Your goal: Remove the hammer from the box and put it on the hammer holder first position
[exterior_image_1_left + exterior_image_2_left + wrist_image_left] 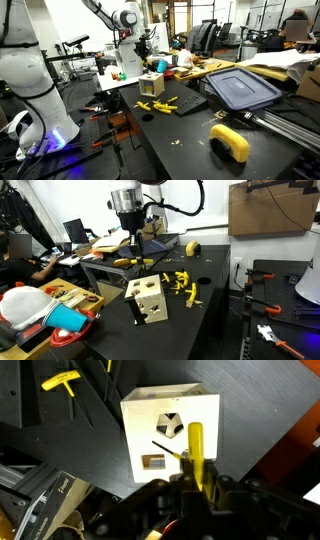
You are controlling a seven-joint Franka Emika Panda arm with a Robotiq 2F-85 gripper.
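Observation:
The small tan box [170,430] with cut-out holes in its faces stands on the black table, and shows in both exterior views [152,85] [150,300]. My gripper [200,478] is shut on the yellow handle of the hammer [197,448] and holds it just above the box. A thin dark part of the tool reaches over the box's face. In both exterior views the gripper [132,248] [143,58] hangs over the box with the yellow tool [137,260] clear of it. I cannot make out which object is the hammer holder.
Several yellow pieces [182,283] [160,104] lie on the table beside the box. A large dark-blue bin lid [240,88] and a yellow object [230,142] lie further along. A cluttered side table [60,310] stands next to the black table's edge.

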